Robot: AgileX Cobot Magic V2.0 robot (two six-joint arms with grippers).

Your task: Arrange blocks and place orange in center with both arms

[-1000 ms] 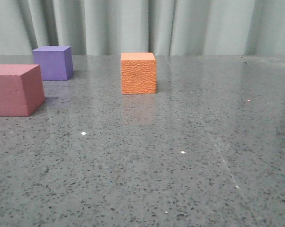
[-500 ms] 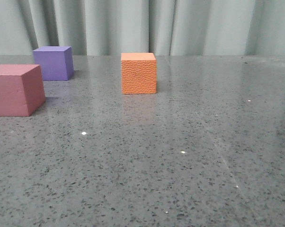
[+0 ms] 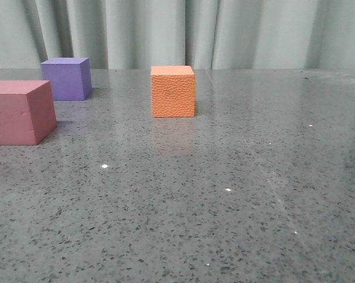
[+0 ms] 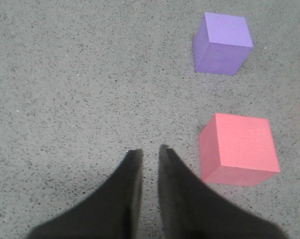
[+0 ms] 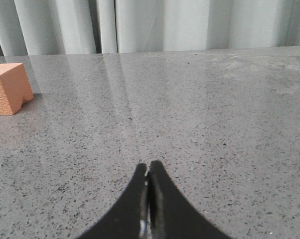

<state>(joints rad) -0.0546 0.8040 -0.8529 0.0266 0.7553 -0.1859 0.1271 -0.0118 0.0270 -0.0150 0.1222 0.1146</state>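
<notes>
The orange cube (image 3: 173, 91) stands mid-table toward the back; its edge also shows in the right wrist view (image 5: 8, 88). The purple cube (image 3: 66, 78) is at the back left and the pink-red cube (image 3: 19, 112) at the left edge, nearer the front. In the left wrist view my left gripper (image 4: 150, 149) hangs over bare table, fingers a narrow gap apart and empty, beside the pink-red cube (image 4: 238, 148), with the purple cube (image 4: 222, 43) beyond it. My right gripper (image 5: 148, 165) is shut and empty over bare table, far from the orange cube. Neither gripper shows in the front view.
The grey speckled table (image 3: 224, 194) runs back to a pale curtain (image 3: 242, 32) behind its far edge. Nothing else stands on it.
</notes>
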